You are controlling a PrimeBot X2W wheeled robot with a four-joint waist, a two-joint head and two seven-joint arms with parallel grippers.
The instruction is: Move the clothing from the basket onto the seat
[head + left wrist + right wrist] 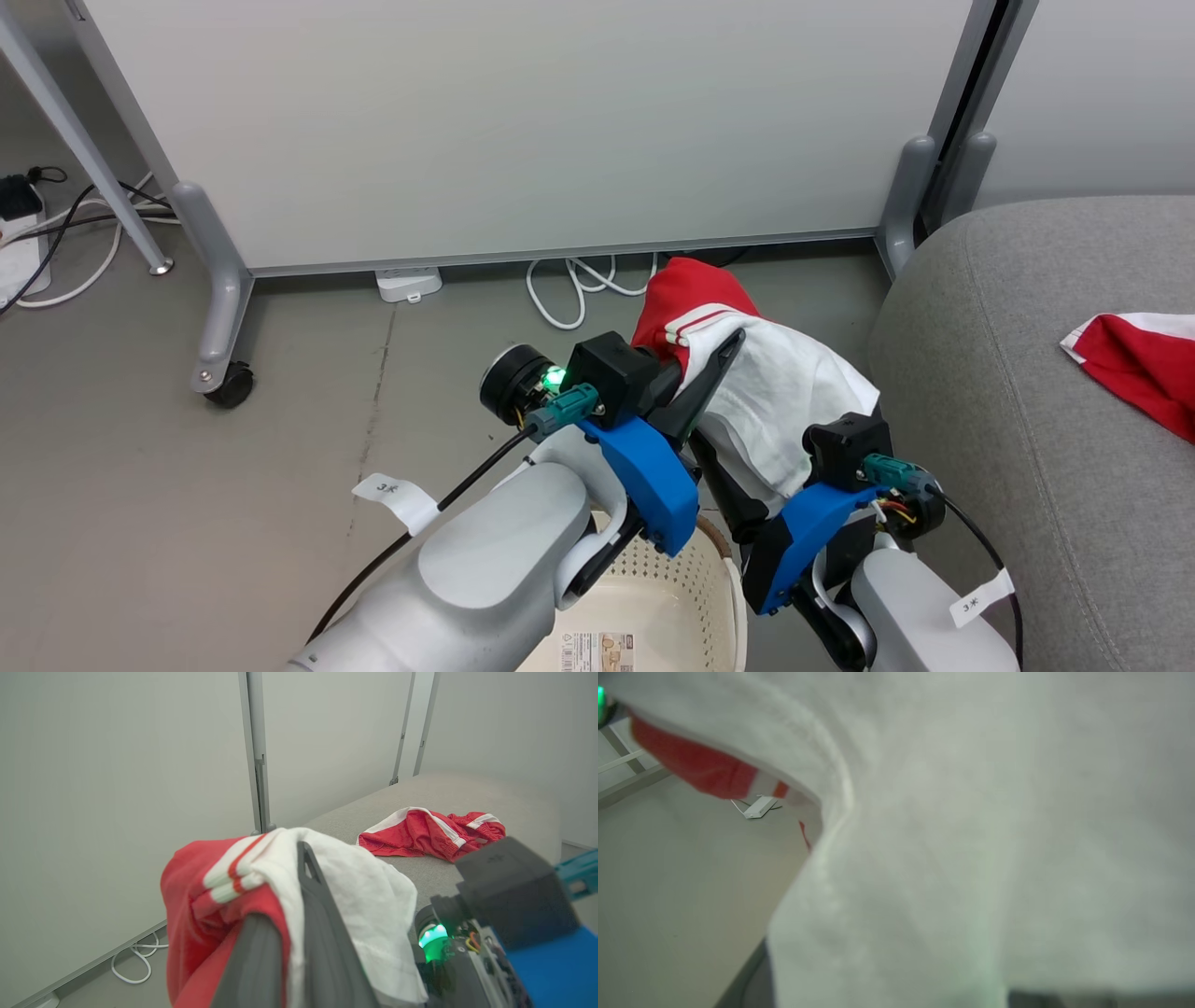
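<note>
Grey floor (187, 485) all round, nothing fancy. Nearest, at 6 o'clock in the head view, is the basket (672, 579); I can't see any clothing in the bit that shows. Just above it the left tool (719, 364) is clamped shut on a red-and-white garment (775, 401), held up in the air well clear of the basket and not yet over the seat (980, 373). The right tool (738, 490) sits under the hanging white panel with its jaws wide apart, gripping nothing, and the cloth is draped right over its camera.

Out at 3 o'clock is the seat, with a second garment (1134, 369) already lying on it. Furthest back, at 12, are the partition (513, 121) and some cables (569, 289).

My worry: if the left arm swings toward 3 o'clock, the drape could catch on that open right tool and pull out of the pinch. Then it would probably land on the floor short of the seat.
</note>
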